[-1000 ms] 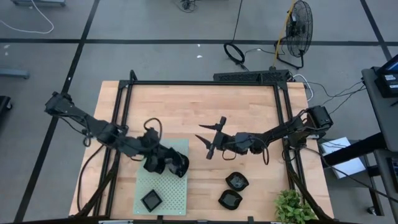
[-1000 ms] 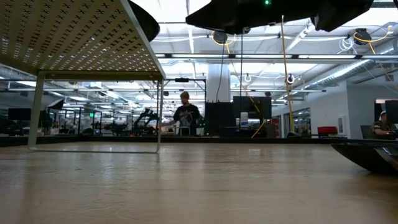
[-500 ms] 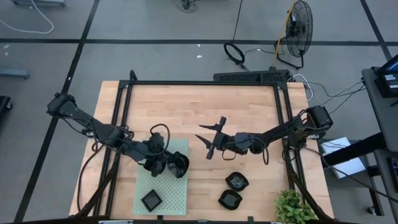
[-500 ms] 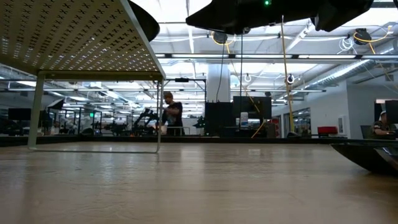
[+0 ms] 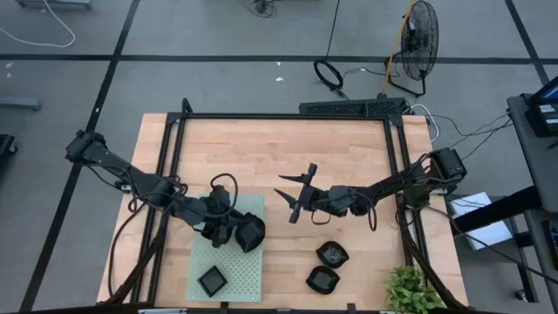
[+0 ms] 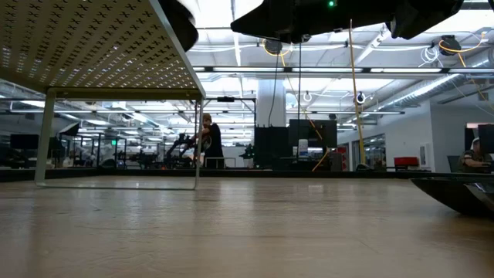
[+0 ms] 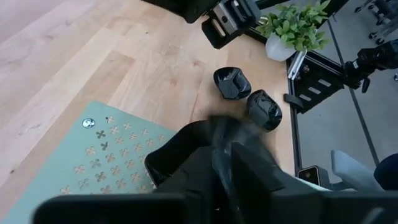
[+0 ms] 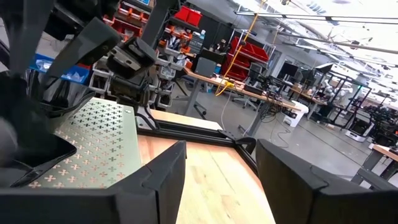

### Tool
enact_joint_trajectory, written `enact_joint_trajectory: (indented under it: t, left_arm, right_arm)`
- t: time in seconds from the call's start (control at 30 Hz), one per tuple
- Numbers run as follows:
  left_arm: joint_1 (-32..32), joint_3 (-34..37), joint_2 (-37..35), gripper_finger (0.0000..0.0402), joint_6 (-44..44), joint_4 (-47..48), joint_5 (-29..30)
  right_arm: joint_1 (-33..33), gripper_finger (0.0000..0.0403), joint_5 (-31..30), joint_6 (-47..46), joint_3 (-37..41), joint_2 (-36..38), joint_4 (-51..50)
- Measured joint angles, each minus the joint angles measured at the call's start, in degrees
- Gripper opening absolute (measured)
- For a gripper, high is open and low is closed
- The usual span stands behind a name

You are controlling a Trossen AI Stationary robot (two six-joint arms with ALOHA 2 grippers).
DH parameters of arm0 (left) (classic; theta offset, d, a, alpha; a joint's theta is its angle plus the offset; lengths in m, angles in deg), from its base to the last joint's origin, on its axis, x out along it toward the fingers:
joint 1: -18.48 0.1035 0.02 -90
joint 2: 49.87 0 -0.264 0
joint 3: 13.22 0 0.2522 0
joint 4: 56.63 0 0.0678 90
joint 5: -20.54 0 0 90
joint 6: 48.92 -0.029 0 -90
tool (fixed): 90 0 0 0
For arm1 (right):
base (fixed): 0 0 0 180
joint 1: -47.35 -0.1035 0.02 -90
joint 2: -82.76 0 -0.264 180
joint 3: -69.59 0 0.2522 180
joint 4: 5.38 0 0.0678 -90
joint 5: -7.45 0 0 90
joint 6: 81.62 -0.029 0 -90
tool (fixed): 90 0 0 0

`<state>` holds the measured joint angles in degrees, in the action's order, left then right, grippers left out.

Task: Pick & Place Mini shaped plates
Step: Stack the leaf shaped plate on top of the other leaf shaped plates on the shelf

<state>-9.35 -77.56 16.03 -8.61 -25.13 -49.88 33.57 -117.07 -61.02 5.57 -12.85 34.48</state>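
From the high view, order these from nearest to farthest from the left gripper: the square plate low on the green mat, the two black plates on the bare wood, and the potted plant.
Measured from the left gripper:
1. Square plate, on the green mat, toward the table's near edge.
2. Upper plate on the wood, right of the mat.
3. Lower plate on the wood, close behind it in rank.
4. Potted plant, at the table's right near corner.

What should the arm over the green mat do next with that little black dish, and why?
Probably let go fully and lift away. The left gripper sits over the green mat with a black dish at its tip, a square dish already lying nearby; the right gripper waits open.
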Motion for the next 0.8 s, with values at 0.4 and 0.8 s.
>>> enact_joint_trajectory:
  t: [0.4, 0.8]
  left_arm:
    - [0.2, 0.0, -2.6, 0.0191, -12.6, -2.5, 0.6]
    - [0.2, 0.0, -12.6, 0.02, -21.8, 9.1, 18.5]
  right_arm:
    - [-0.7, 0.0182, 0.0, -1.0, 0.0, 0.5, -2.4]
    - [-7.7, 0.0183, 13.9, -34.2, 0.0, 14.6, -49.4]
